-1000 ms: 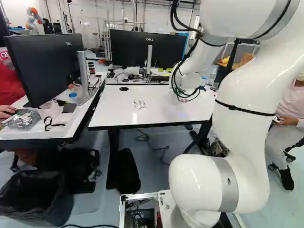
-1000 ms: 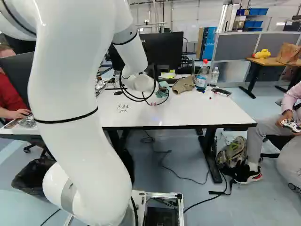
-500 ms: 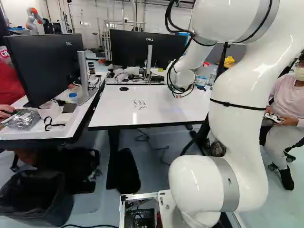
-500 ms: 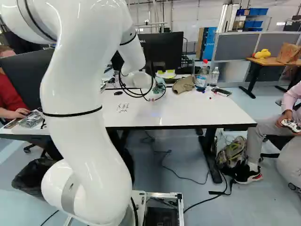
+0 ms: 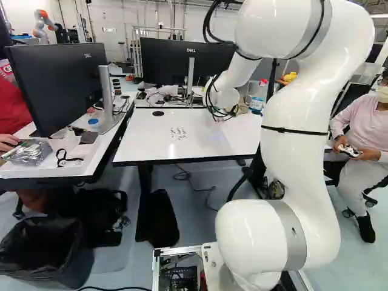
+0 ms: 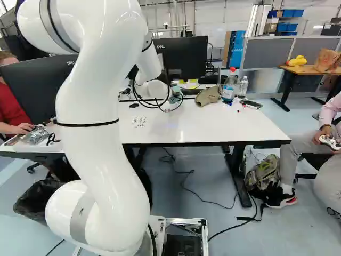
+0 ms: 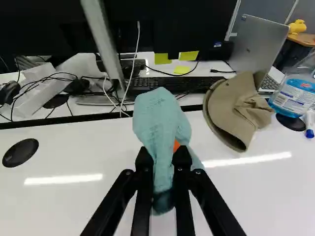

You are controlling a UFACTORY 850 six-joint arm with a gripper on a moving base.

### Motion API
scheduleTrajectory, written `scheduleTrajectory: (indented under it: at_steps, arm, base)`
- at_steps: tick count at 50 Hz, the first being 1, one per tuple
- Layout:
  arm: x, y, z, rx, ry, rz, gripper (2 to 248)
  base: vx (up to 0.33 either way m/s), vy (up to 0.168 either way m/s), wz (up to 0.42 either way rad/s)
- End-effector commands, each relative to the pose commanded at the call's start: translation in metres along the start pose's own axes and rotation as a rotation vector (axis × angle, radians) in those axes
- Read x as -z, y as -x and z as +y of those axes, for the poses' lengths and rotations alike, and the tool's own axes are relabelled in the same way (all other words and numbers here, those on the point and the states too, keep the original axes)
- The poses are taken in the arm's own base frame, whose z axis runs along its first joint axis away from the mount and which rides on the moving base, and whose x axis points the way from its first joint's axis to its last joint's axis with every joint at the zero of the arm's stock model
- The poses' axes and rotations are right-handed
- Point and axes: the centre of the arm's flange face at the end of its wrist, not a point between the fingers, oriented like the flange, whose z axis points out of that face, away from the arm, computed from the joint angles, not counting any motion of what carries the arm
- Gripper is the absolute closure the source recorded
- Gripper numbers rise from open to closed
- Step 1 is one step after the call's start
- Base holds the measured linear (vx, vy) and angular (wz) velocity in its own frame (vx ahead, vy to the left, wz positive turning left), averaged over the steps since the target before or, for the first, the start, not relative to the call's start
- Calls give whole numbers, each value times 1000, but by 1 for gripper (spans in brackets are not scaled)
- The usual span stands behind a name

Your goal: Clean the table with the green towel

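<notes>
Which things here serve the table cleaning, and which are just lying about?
For the job: green towel; pincer, gripping it; white table; dark marks, presumably to be wiped.

Just lying about: tan hat; laptop; bottle with blue liquid; backpack on the floor.

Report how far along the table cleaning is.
Done: the green towel is in the grip of the gripper, pinched between its two fingers. In hand: the towel is out at the table, near the hat; whether it touches the surface, I can't tell. Left: the cluster of dark marks is there to be wiped off, so most of the cleaning is probably ahead.
</notes>
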Motion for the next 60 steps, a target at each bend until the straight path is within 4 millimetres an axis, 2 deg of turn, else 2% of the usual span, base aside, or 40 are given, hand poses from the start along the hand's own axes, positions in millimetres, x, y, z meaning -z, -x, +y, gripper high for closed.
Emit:
scheduleTrajectory:
  at_steps: [60]
  arm:
    - [-66, -21, -2, 1, -3, 45, 202]
  base:
    - [0, 0, 0]
